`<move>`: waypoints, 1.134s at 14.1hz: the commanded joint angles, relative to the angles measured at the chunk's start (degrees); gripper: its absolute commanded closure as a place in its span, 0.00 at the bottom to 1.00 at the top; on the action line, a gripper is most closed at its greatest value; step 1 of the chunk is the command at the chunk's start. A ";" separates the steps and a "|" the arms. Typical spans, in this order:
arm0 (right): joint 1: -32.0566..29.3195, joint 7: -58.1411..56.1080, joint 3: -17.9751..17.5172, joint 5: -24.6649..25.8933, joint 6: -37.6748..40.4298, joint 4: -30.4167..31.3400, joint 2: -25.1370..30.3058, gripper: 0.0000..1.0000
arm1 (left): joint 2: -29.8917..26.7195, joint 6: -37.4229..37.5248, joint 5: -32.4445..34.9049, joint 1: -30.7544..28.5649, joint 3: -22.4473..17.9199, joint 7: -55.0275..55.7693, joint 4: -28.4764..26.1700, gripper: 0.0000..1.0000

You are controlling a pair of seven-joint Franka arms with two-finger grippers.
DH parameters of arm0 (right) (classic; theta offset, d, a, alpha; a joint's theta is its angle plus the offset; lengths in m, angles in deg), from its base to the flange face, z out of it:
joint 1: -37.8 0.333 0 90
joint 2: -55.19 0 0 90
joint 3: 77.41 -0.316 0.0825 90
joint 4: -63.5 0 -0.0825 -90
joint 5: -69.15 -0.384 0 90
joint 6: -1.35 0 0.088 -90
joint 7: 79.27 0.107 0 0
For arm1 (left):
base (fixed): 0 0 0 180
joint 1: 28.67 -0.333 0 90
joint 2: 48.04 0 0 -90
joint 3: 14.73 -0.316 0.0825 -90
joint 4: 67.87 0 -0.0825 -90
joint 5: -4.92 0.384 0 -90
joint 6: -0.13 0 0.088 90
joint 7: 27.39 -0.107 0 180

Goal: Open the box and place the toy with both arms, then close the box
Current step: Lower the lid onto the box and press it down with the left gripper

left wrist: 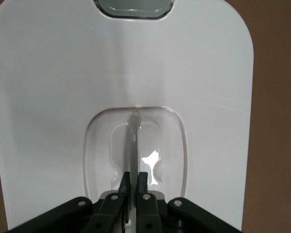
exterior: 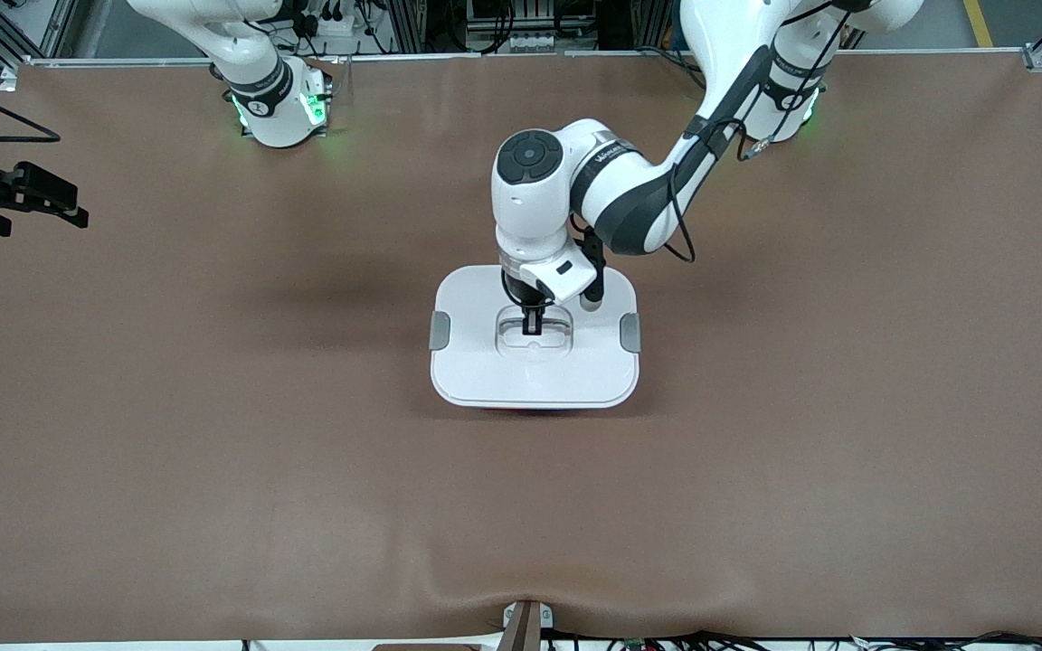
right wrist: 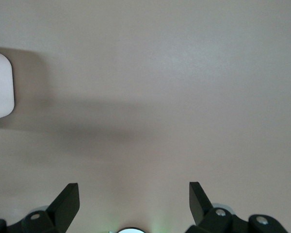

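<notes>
The box (exterior: 485,371) stands mid-table with its white lid on, a grey clip (exterior: 439,330) on each short side. A thin pink strip of tub (exterior: 521,410) shows under the lid's near edge. My left gripper (exterior: 532,324) points straight down into the lid's recess. In the left wrist view the left gripper (left wrist: 134,182) is shut on the thin upright handle (left wrist: 134,141). The right gripper (exterior: 42,217) waits open over the table's edge at the right arm's end, holding nothing (right wrist: 132,187). The toy is out of view.
Brown mat (exterior: 756,470) covers the whole table around the box. In the right wrist view a corner of the white lid (right wrist: 0,87) shows at the picture's edge. A small bracket (exterior: 525,624) sits at the table's near edge.
</notes>
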 commanded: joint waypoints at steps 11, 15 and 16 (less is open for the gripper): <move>-0.36 -0.61 -0.26 -1.18 -0.61 1.24 1.27 0.00 | -2.06 -2.20 0.52 -0.68 0.42 -0.37 -3.70 1.00; -0.36 -0.61 -0.26 -1.18 -0.61 1.24 1.27 0.00 | -2.23 -2.82 0.26 -0.77 0.42 -0.19 -3.09 1.00; -0.36 -0.61 -0.26 -1.18 -0.61 1.24 1.27 0.00 | -2.06 -3.08 0.26 -0.77 0.42 -0.02 -3.09 1.00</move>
